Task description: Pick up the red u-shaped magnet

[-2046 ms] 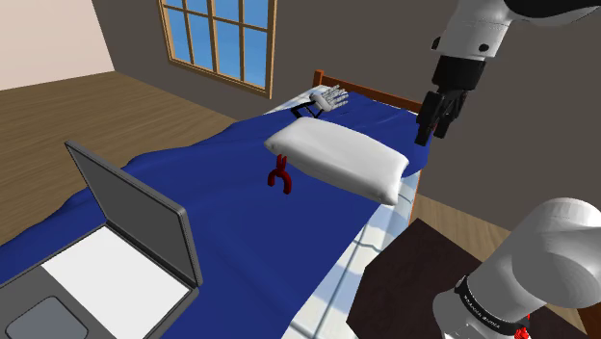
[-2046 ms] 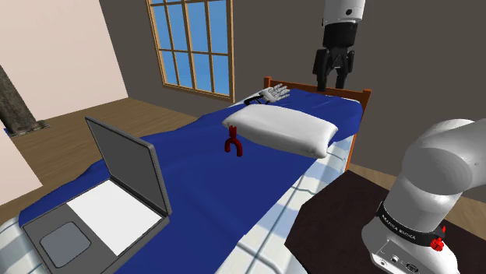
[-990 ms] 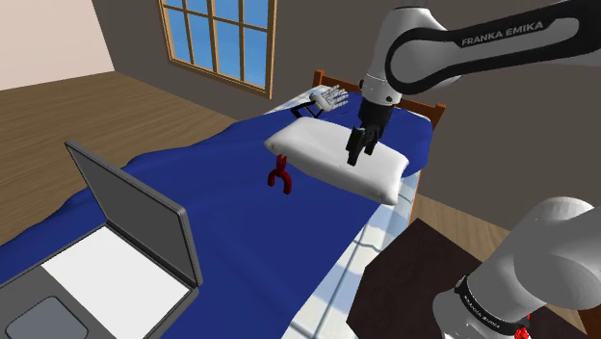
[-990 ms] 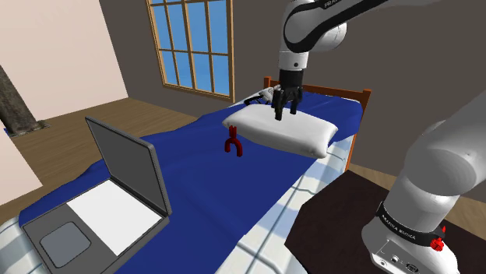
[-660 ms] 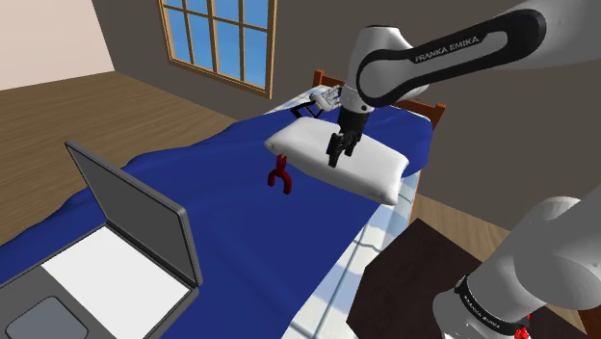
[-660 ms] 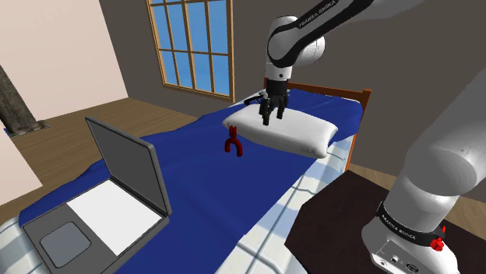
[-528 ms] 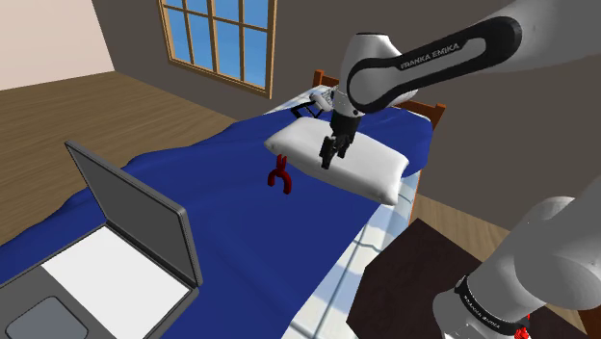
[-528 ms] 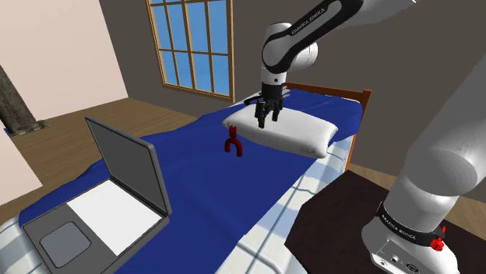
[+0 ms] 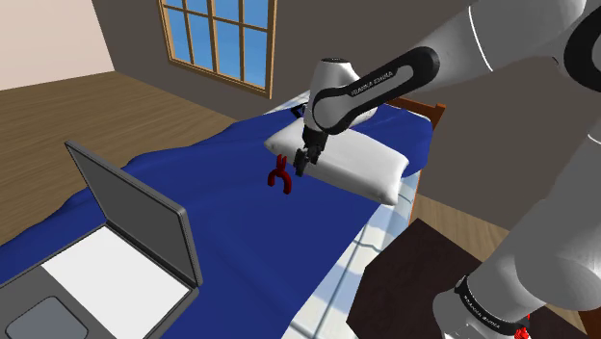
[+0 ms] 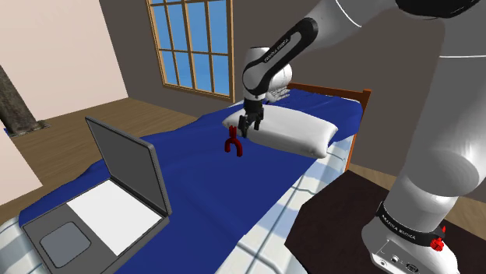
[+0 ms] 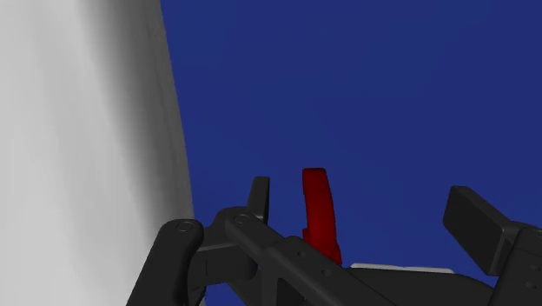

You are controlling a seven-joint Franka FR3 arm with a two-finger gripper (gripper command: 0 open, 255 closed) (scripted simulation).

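My gripper [image 9: 300, 166] hung with fingers [image 11: 473, 217] apart just beside the red magnet [image 9: 279, 176], on the blue bed cover [image 9: 222, 221] near the shoulder view's middle, so I guessed I must drop lower and pinch it.

blue bed [image 9: 241, 241] carries a laptop [image 9: 135, 221], red magnet [image 9: 279, 177], white pillow [image 9: 366, 164]

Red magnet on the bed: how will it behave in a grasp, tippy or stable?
Probably rigid: the red magnet keeps a crisp shape. Likely tippy: it seems to stand upright on soft blue bedding. A nudge from the open tool may topple it.
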